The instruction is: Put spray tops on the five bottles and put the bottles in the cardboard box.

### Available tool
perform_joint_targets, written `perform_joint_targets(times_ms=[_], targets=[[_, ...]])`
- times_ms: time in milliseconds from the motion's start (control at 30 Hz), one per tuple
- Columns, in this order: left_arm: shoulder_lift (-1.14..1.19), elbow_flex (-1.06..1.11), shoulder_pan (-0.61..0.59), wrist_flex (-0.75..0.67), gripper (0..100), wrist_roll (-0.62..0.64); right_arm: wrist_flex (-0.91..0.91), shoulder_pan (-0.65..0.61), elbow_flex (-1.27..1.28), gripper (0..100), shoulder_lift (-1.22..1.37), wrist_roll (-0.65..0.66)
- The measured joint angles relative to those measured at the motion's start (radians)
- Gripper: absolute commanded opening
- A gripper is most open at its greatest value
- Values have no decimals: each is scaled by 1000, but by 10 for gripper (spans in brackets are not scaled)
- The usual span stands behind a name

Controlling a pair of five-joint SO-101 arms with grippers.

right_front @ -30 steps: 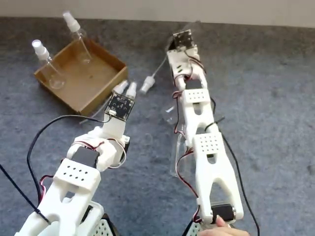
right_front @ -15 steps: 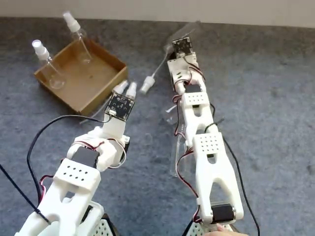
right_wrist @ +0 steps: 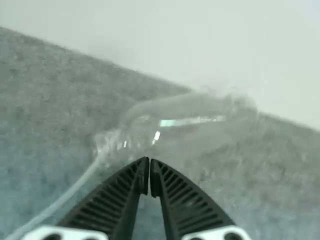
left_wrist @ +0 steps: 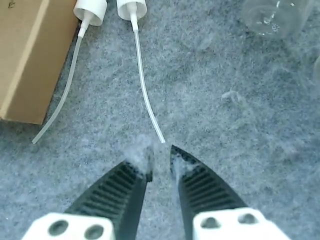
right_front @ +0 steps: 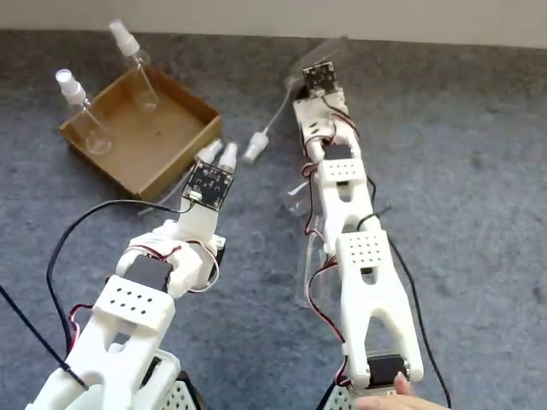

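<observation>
Plastic spray tops (left_wrist: pixel 131 7) lie ahead; left hand (left_wrist: pixel 160 157), slightly spread, lines up on one tube (left_wrist: pixel 145 95), apparently to pinch it. Pressed together, the right hand (right_wrist: pixel 149 167) faces a toppled bottle (right_wrist: pixel 190 120).

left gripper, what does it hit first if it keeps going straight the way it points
Probably the loose end of the dip tube on the spray top farther from the cardboard box, lying just ahead of the left gripper.
</observation>
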Motion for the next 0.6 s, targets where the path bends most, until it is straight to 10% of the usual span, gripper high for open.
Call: perform_joint_targets(times_ms=[600], targets=[[0,0,0,0,5,0,304,0,-184,87,2,0]])
